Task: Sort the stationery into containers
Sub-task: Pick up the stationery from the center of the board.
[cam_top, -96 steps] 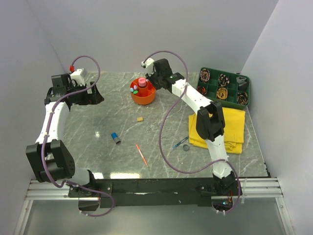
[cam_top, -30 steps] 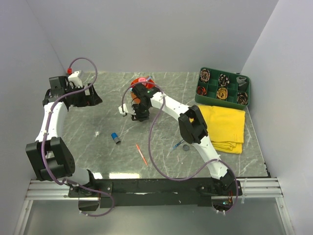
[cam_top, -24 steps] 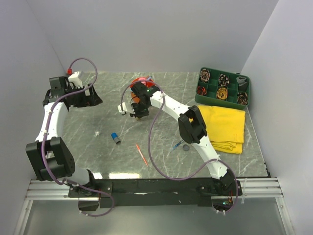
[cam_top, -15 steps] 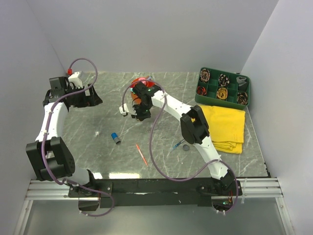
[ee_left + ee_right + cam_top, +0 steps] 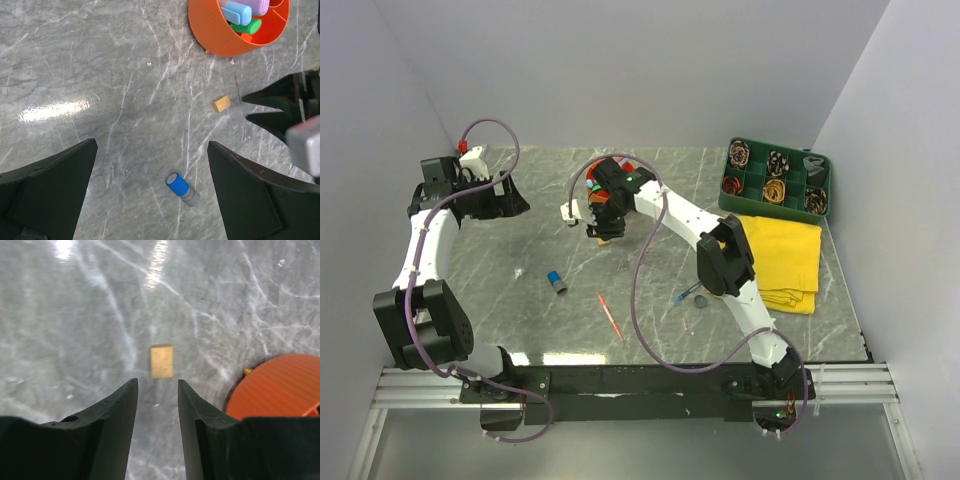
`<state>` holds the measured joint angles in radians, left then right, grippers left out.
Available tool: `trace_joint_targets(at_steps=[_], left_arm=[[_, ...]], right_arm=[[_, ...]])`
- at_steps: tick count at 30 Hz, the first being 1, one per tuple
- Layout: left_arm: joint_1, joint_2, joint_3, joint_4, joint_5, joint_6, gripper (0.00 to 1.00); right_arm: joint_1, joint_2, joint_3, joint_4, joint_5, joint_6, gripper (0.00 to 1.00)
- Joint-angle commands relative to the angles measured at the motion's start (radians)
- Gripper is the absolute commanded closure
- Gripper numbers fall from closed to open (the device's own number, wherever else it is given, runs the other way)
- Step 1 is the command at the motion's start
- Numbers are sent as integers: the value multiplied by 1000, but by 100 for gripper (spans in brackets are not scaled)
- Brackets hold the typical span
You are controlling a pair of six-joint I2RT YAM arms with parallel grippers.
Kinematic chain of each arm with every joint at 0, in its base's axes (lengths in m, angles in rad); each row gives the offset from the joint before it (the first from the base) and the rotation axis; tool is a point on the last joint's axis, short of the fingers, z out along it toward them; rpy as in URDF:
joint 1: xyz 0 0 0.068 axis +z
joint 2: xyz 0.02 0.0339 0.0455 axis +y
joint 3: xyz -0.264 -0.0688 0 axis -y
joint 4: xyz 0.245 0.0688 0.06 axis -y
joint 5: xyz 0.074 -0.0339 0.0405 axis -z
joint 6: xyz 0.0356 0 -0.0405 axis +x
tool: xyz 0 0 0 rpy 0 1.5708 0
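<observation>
A small tan eraser lies flat on the marble just ahead of my right gripper, which is open with nothing between its fingers. The left wrist view shows the same eraser beside the right fingertips. The orange organiser holds blue, green and purple items, and its wall is close on the right. A blue cap lies below my wide-open left gripper, which hovers high at the far left. A red pen, blue pen and dark disc lie nearer the front.
The green divided tray stands at the back right, with coiled items in its cells. A yellow cloth lies in front of it. The right arm reaches across the middle of the table, covering most of the organiser from above.
The right gripper came down from above the organiser to the eraser, then drew back a little toward the far side. The eraser still lies on the table. The left arm has not moved.
</observation>
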<state>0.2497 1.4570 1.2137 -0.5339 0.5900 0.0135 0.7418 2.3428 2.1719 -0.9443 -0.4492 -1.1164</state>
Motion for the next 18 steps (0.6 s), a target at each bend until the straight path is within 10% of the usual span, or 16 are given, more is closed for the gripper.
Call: trace_joint_targets(at_steps=[1, 18], left_arm=[[6, -38, -20, 23, 11, -1, 0], [30, -40, -65, 34, 25, 2, 1]], right_arm=[[-2, 67, 83, 6, 20, -20, 55], [-1, 168, 114, 18, 67, -57, 47]])
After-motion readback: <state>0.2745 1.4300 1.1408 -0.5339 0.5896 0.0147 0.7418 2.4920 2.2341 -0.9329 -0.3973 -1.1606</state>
